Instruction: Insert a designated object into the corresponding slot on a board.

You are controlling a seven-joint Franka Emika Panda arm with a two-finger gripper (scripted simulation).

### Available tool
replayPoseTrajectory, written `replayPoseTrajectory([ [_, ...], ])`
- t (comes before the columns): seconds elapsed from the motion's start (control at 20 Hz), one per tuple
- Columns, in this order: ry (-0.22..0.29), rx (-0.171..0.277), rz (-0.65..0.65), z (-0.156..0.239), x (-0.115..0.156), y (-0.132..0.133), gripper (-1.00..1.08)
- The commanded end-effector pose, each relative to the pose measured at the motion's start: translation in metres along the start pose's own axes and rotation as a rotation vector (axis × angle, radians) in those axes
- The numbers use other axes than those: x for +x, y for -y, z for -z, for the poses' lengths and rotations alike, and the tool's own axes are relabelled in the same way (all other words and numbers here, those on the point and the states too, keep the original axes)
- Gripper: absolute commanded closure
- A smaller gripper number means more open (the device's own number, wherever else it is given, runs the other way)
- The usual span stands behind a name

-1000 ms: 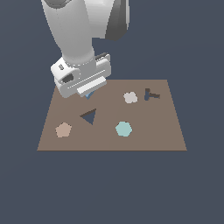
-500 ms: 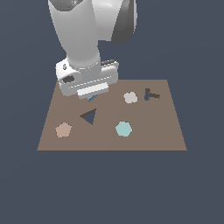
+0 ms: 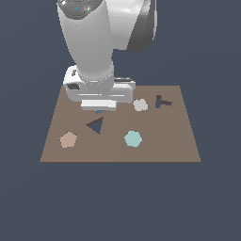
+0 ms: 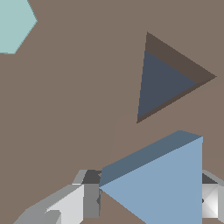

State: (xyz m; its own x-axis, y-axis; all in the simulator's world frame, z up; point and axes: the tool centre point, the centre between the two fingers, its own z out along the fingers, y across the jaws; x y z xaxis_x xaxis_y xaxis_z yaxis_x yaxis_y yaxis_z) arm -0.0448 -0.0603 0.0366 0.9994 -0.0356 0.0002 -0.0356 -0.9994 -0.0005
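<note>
The light-blue triangle piece (image 4: 164, 183) sits between my gripper's fingers (image 4: 89, 197), which are shut on it and hold it above the brown board (image 3: 117, 150). In the exterior view only a sliver of the triangle (image 3: 99, 111) shows under the gripper (image 3: 99, 109). The dark navy triangular slot (image 3: 96, 125) lies just in front of the gripper on the board; it also shows in the wrist view (image 4: 164, 81), close beside the held piece and empty.
A tan pentagon (image 3: 68, 140) lies at the board's front on the exterior view's left. A pale teal hexagon (image 3: 133, 139) lies front centre and shows in the wrist view (image 4: 15, 24). A pale flower-like piece (image 3: 140, 105) and a dark T-shaped cut-out (image 3: 162, 102) lie at the back.
The arm has shifted toward the exterior view's right and forward with the triangle, bringing the gripper closer to the triangular slot.
</note>
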Motion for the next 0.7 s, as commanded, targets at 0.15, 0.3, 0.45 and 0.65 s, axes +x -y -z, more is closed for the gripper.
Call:
replayPoseTrajectory([
  [0.15, -0.001, 0.0, -0.221, 0.001, 0.017, 0.005, 1.08],
  [0.3, -0.001, 0.0, -0.342, 0.002, 0.027, 0.006, 1.08],
  [0.45, -0.001, 0.0, -0.465, 0.002, 0.037, 0.006, 1.08],
  [0.65, -0.001, 0.0, -0.616, 0.003, 0.049, 0.004, 1.08],
])
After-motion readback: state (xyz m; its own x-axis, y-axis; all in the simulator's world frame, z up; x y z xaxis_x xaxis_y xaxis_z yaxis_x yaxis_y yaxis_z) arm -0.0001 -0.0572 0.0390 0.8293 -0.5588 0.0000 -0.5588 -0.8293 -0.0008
